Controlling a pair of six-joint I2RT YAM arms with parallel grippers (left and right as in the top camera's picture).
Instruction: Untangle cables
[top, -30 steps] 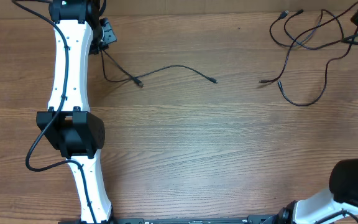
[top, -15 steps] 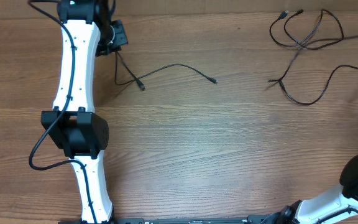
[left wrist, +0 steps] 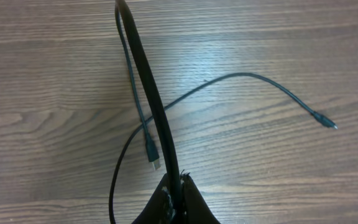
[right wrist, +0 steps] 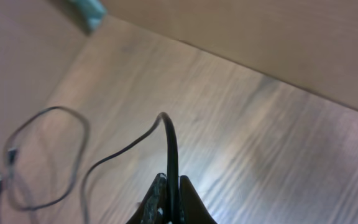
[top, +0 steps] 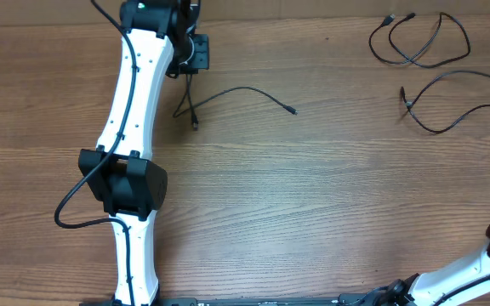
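Black cables (top: pixel 245 90), one clamped in left gripper (left wrist: pixel 174 191), another in right gripper (right wrist: pixel 169 190)

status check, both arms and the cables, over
Left tool shut on left cable. Right tool shut on right cable. Third cable lies looped, apart. Nothing in the way.

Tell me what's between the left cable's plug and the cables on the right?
Nothing: the overhead view shows only bare wooden table between that plug and the right cables.

A robot lab: white arm (top: pixel 134 93) over a wood-grain table (top: pixel 313 195).
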